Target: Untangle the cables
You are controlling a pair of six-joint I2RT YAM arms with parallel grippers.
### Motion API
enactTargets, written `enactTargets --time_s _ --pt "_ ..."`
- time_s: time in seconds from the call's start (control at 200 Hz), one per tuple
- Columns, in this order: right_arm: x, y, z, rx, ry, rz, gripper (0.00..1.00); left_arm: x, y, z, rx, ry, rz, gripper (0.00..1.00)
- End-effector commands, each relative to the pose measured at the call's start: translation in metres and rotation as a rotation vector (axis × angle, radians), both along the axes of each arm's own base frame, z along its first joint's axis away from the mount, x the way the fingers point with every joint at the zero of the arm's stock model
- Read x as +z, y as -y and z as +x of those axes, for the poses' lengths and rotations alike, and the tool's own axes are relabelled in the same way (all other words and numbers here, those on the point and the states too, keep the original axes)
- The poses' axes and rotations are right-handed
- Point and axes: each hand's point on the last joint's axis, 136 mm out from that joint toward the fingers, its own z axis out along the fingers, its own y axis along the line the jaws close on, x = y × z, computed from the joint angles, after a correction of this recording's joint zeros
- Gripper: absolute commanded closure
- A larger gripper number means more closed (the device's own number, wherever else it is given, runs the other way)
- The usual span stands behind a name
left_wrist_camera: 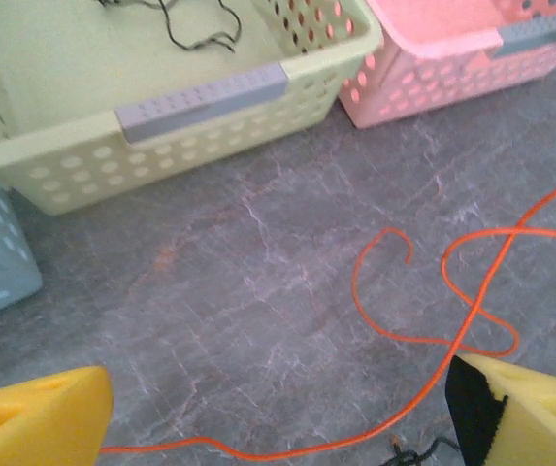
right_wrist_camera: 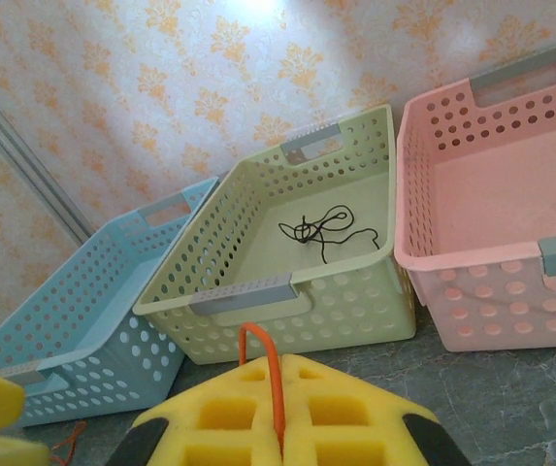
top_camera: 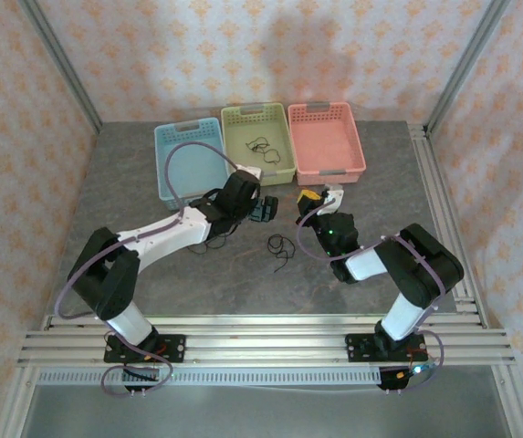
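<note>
Cables (top_camera: 279,246): one black tangle is seen on the grey surface (left_wrist_camera: 219,291) between the two arms. A second black cable (right_wrist_camera: 321,230) is lying inside the green basket (left_wrist_camera: 200,102). An orange cable (left_wrist_camera: 355,286) is spread in loose loops on the surface, just in front of the green and pink baskets (left_wrist_camera: 433,87).

Right tool (right_wrist_camera: 278,413): pads are pressed together w/ the orange cable pinched between them, and a short loop pokes up above the foam.

Left tool (left_wrist_camera: 278,427): spread wide, nothing gripped. It is held well above the surface, w/ the orange strand running across the gap between its fingers (left_wrist_camera: 35,417).

Key relation: in the left wrist view the orange cable's long run is laid slantwise, from low-left under the left tool up to the right. The slack is thus nearest the left tool, right below it, and the loops lie just beyond and to the right.

Prob. next: left tool to be lowered and closed on that strand, then the two tools drawn apart.

Risk: a bit of black cable by the right-hand finger could get caught as well.
</note>
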Motion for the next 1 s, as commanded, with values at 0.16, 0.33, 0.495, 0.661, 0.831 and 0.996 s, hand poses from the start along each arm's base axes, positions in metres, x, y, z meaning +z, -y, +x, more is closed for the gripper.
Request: enactTargets --time_s 0.16,0.33,0.495,0.661,0.831,0.996 --pt "0.015 0.011 -0.002 -0.04 0.061 0.005 1.0 -0.006 0.034 -0.011 -0.154 -0.075 -0.029 0.1" --pt "0.016 0.014 -0.003 -0.05 0.067 0.01 1.0 -0.014 0.039 -0.01 -0.165 -0.11 -0.02 0.11" --pt "0.017 0.017 -0.002 -0.057 0.069 0.02 1.0 -0.017 0.042 -0.012 -0.181 -0.123 -0.015 0.13" --pt "0.019 0.024 -0.002 -0.078 0.076 0.025 1.0 -0.018 0.047 -0.014 -0.2 -0.134 -0.016 0.19" --pt "0.023 0.032 -0.003 -0.106 0.085 0.032 1.0 -0.022 0.048 -0.014 -0.205 -0.153 -0.008 0.24" --pt "0.023 0.039 -0.003 -0.133 0.086 0.034 1.0 -0.026 0.048 -0.013 -0.197 -0.165 0.006 0.27"
